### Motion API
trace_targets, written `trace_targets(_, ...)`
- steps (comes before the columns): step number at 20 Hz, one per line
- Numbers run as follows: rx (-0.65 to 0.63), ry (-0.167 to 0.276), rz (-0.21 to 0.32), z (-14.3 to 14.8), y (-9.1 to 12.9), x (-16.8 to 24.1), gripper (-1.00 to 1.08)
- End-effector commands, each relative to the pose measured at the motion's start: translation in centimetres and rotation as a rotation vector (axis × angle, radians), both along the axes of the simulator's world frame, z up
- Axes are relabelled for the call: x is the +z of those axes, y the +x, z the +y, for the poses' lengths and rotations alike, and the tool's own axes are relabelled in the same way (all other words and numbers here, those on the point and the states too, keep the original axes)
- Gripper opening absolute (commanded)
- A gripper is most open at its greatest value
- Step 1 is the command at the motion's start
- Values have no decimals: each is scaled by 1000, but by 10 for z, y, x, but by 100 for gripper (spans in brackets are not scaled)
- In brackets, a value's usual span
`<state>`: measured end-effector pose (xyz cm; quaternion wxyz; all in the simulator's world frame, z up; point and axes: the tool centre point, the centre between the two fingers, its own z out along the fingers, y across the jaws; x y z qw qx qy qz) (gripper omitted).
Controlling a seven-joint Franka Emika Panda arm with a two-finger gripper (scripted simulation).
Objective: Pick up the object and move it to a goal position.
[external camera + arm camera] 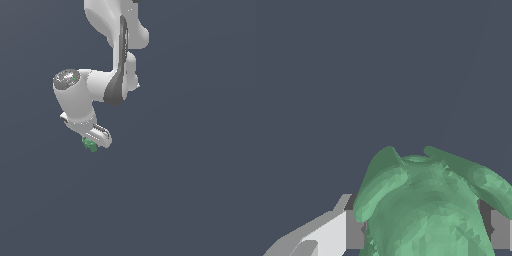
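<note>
Green and knobbly, the object [426, 205] fills the wrist view, wedged between my two fingers [336, 235], which touch it on either side. My gripper [93, 143] is clamped on it below my white arm [80, 97], over the plain grey ground [190, 190].

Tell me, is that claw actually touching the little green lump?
Touching. In the wrist view the green lump fills the space between the gripper's grey finger pads, pressed against both sides.

Green object [90, 145], white arm [80, 97] with grey jaws, slate-blue backdrop [200, 190]
</note>
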<state>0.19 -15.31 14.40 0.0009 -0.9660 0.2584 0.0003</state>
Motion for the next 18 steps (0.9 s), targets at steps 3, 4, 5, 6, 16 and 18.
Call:
trace_targets(3,0,1,0,-30,-23,39,-100)
trace_targets(4,0,1,0,-36,-27,47,-100)
trace_targets(5,0,1,0,-42,-32,54,-100)
trace_targets(6,0,1,0,-48,-36,61,-100)
trace_targets(16,0,-1,0,-87,-61,111,-100)
trace_targets(18,0,-1,0,-89,-62,113,-100)
